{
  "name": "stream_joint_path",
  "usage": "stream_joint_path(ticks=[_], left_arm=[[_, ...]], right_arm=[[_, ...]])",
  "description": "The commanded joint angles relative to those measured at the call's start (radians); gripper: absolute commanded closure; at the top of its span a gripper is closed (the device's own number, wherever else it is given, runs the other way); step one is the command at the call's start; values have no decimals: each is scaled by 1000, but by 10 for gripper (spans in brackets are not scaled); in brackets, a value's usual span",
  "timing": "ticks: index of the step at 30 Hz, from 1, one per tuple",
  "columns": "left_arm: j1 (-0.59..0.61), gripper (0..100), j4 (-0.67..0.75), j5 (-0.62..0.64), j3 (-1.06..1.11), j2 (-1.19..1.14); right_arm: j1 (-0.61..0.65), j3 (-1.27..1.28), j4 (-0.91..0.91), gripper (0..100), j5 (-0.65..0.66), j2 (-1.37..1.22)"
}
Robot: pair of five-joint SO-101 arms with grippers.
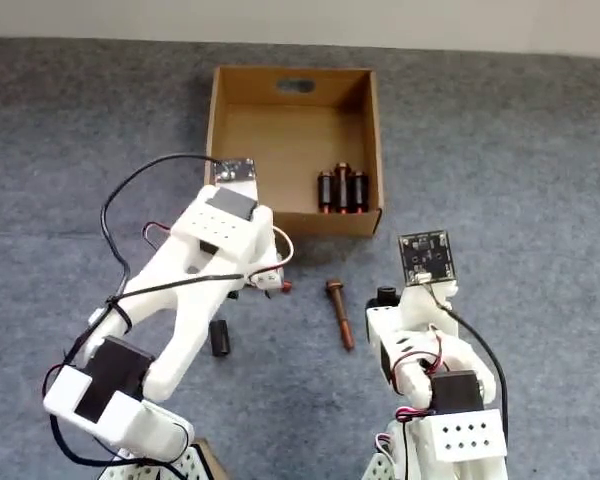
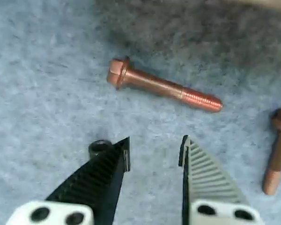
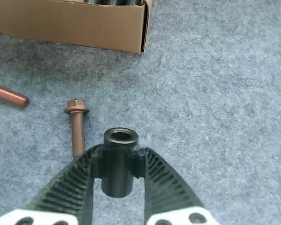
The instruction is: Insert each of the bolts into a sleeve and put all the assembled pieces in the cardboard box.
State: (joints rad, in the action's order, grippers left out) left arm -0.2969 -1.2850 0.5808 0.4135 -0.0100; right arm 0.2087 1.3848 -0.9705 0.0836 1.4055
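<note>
L pincer (image 2: 154, 146) hangs low over the counter (image 2: 47, 84), jaws wide, nothing btwn them. Just past its tips a bolt (image 2: 164, 87) lies flat on the grey carpet-like top, touching neither finger. A sleeve (image 2: 99, 147) lies on its side right beside the dark finger (image 2: 103, 173), partly hidden behind it; can't tell if they touch. 2nd bolt (image 2: 276, 152) lies off to one side, apart from the first.

R pincer (image 3: 118, 152) is clamped on a 2nd sleeve (image 3: 118, 164), one finger each side, open bore end poking out past the tips. It's clear of the counter. 2nd bolt (image 3: 76, 126) lies just beside this pincer, head toward the box (image 3: 70, 23); the first bolt's threaded end (image 3: 9, 95) shows farther off.

High view: box (image 1: 212, 150) sits at the far side of the counter, open top. 3 assembled pieces (image 1: 342, 188) stand side by side inside, against the near wall toward the R corner. L arm's wrist is just in front of that wall. 2nd bolt (image 1: 337, 312) lies btwn the two arms, near the 2nd sleeve (image 1: 387, 297). The loose sleeve (image 1: 219, 337) is close by the L arm, well apart from the box.
</note>
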Motion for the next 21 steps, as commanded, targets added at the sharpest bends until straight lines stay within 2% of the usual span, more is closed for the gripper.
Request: stream_joint_path(ticks=[1,4,10,14,21], left_arm=[[-7,815,104,52,28,4],[-8,814,172,147,61,4],[-7,814,287,259,127,2],[4,814,364,275,193,2],[117,819,477,276,269,2]], right_arm=[[2,-10,-2,994,0,12],[2,-10,-2,994,0,12],[2,-10,-2,994,0,12],[2,-10,-2,994,0,12],[2,-10,-2,993,0,12]])
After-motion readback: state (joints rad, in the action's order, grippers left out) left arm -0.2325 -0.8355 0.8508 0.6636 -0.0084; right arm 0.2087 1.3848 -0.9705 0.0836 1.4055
